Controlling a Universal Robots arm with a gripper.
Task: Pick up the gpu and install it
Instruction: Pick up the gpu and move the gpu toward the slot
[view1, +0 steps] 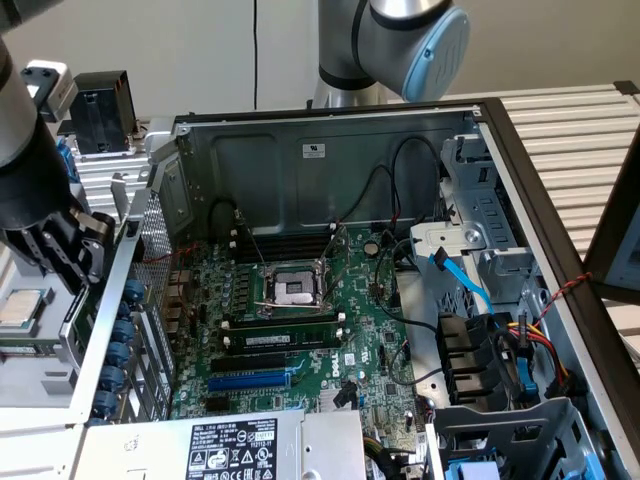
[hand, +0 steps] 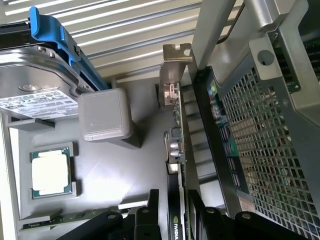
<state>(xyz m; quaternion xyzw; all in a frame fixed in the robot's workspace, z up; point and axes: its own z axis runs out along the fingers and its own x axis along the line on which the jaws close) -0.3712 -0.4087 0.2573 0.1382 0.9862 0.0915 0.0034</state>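
Grey tray (hand: 125, 172): tool (hand: 174, 196) astride edge-on gpu (hand: 175, 155), clamped or not unclear; perforated case wall (hand: 260, 145) just beside.

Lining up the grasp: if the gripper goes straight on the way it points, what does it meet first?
Most likely the gpu, standing on edge directly in line with the gripper; how near is unclear.

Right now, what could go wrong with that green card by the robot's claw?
The gpu stands on edge close to the case's mesh wall, so it might scrape there if it tilts. The processor in its tray and the hard drive lie nearby, and the gripper could bump them.
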